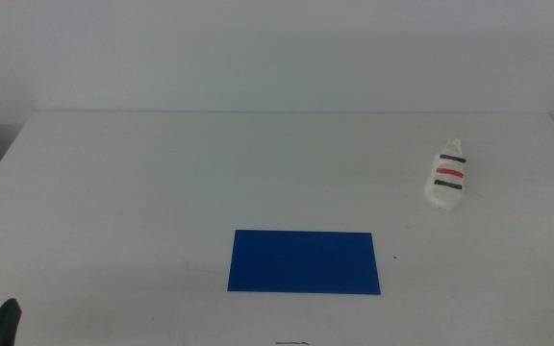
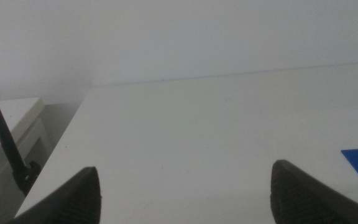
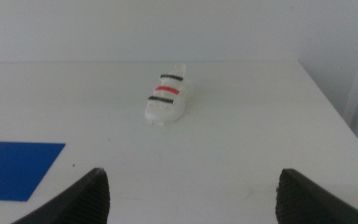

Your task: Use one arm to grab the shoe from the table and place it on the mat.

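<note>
The white shoe [image 1: 447,177] with two black straps and a red one lies on the white table [image 1: 162,183] at the right, apart from the blue mat [image 1: 303,260] at the front middle. In the right wrist view the shoe [image 3: 168,101] lies ahead of my open right gripper [image 3: 191,199], with a corner of the mat [image 3: 14,168] to one side. The right arm is out of the middle view. My left gripper [image 2: 185,196] is open and empty over the table's left part; only a dark tip [image 1: 3,325] shows at the bottom left corner of the middle view.
A black pole [image 2: 2,140] runs past the table's left edge in the left wrist view. A pale wall stands behind the table. A small dark speck [image 1: 396,257] lies right of the mat.
</note>
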You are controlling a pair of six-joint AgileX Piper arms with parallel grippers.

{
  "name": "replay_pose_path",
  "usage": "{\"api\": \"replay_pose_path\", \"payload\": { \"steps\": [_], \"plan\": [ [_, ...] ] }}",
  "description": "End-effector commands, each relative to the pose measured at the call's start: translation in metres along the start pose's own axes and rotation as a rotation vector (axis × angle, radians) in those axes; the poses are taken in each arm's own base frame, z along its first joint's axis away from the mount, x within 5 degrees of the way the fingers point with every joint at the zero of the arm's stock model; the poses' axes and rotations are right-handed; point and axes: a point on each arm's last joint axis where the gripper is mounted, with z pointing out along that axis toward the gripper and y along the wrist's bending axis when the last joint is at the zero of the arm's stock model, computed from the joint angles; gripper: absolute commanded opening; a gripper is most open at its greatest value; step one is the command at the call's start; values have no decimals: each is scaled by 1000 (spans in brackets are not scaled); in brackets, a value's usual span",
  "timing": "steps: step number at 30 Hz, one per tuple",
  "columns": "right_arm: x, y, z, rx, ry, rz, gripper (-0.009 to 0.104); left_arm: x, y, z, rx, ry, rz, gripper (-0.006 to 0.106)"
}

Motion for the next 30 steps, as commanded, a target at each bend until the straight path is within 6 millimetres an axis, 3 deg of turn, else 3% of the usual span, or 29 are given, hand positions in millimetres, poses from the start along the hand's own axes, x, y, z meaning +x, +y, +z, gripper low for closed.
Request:
{"api": "replay_pose_path", "payload": {
  "steps": [1,7,11,20,26,30],
  "plan": [
    [-22,1,-6,-2,-114,-13,94,-10,0,-2,-2,-105,-23,94],
    [-62,2,-15,-3,16,-13,94,-10,0,-2,-2,-105,-23,94],
    [-95,3,-9,-2,129,-13,94,-10,0,-2,-2,-105,-23,94],
    [-157,5,47,-3,452,12,94,-10,0,-2,-2,-105,-23,94],
    [-184,14,98,-23,639,60,94,-10,0,-2,-2,-105,-23,94],
    [-190,28,127,-54,747,66,94,-10,0,-2,-2,-105,-23,94]
  ]
}}
